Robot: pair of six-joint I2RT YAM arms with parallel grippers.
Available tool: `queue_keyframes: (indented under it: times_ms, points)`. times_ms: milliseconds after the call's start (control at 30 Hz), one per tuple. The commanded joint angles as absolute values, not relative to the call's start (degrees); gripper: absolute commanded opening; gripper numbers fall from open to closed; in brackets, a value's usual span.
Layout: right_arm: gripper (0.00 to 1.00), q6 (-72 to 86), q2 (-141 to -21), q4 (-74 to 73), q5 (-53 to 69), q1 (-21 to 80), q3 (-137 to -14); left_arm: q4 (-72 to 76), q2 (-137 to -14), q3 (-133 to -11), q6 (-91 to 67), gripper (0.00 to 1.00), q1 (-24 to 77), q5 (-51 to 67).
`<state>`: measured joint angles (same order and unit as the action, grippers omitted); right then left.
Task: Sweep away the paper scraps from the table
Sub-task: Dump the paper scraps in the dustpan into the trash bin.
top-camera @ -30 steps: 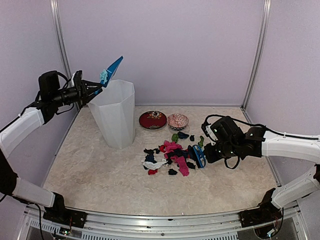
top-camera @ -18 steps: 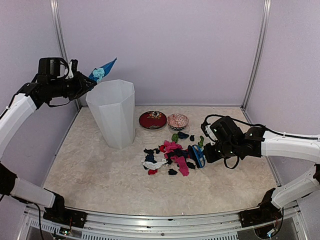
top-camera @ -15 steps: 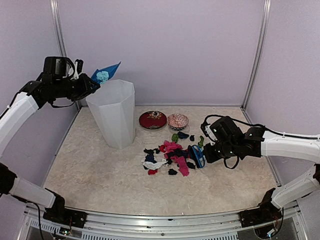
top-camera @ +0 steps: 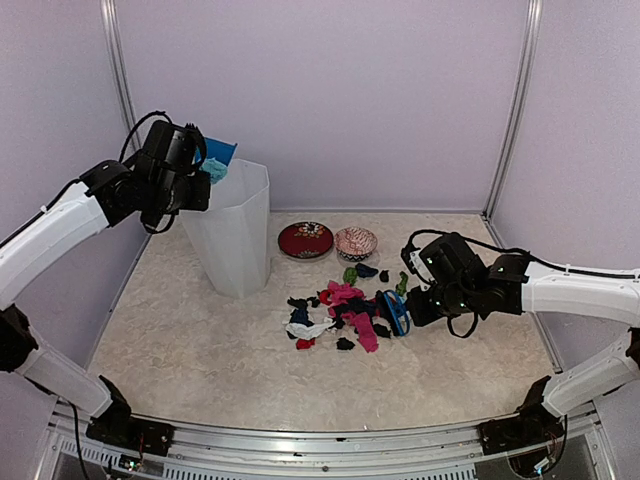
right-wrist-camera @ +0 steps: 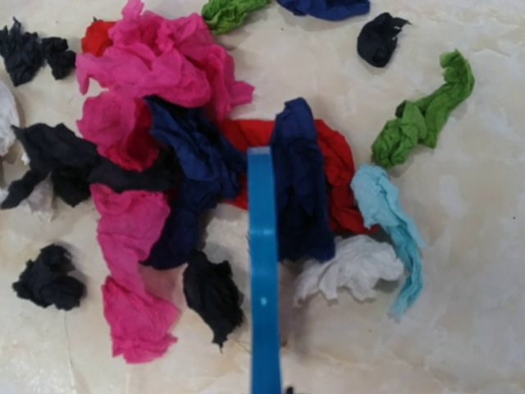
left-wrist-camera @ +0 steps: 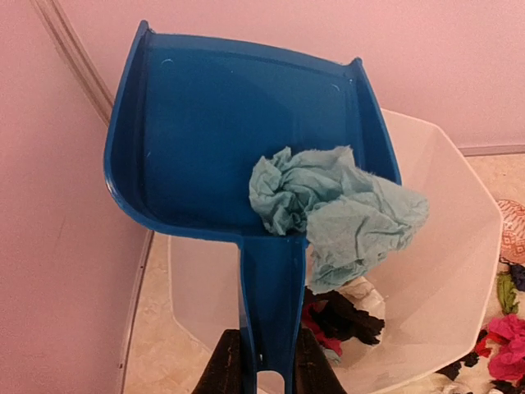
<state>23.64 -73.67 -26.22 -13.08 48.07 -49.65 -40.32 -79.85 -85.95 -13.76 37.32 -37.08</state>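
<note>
Beige marbled table (top-camera: 200,350) under lilac walls: your left gripper (left-wrist-camera: 264,365) clamps the handle of the dustpan (left-wrist-camera: 221,123) over the bin (top-camera: 235,240), a teal wad (left-wrist-camera: 336,209) clinging at the heel. Tip it crooked and it may drop outside. Your right gripper (top-camera: 407,306), closed on the brush (right-wrist-camera: 262,287), rests among paper scraps (right-wrist-camera: 148,123) mid-table; a careless flick would likely scatter them.

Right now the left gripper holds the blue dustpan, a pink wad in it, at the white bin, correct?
Not pink: the wad in the dustpan is teal, per the left wrist view. Rest stands: left gripper, white bin.
</note>
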Motion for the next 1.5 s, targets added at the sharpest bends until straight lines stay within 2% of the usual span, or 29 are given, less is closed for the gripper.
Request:
queue_keyframes:
  times_ms: [0,267,400,600,900,1067,1167,1267,1467]
  points:
    - [0.00,23.8,-73.7,-24.4,-13.3,47.4,-48.9,-38.5,-82.2,-86.6,-6.3,0.00,42.5,-61.8]
    - [0.00,23.9,-73.9,-22.8,-12.9,47.4,-47.4,-33.7,-86.3,-85.3,0.9,0.00,46.5,-78.2]
    - [0.00,23.9,-72.9,-22.0,-13.3,47.5,-46.3,-11.9,-85.7,-78.1,20.2,0.00,47.6,-89.2]
    - [0.00,24.0,-72.0,-21.0,-13.1,47.5,-45.0,18.9,-82.8,-69.7,48.4,0.00,47.9,-89.4]
    - [0.00,24.0,-70.6,-20.2,-13.3,47.5,-43.6,21.0,-84.0,-70.8,52.7,0.00,46.9,-88.6]
    - [0.00,24.0,-70.1,-19.5,-13.2,47.5,-43.1,14.2,-83.2,-73.0,46.8,0.00,47.9,-85.8]
    - [0.00,24.0,-70.1,-19.1,-12.8,47.4,-43.1,-8.9,-83.8,-82.0,26.5,0.00,48.0,-80.8]
    - [0.00,23.8,-69.7,-18.9,-12.7,47.5,-43.1,-32.4,-85.7,-91.8,6.4,0.00,46.4,-68.7]
    - [0.00,23.0,-68.0,-20.4,-13.3,47.5,-44.3,-36.5,-83.0,-92.0,-0.7,0.00,43.2,-54.3]
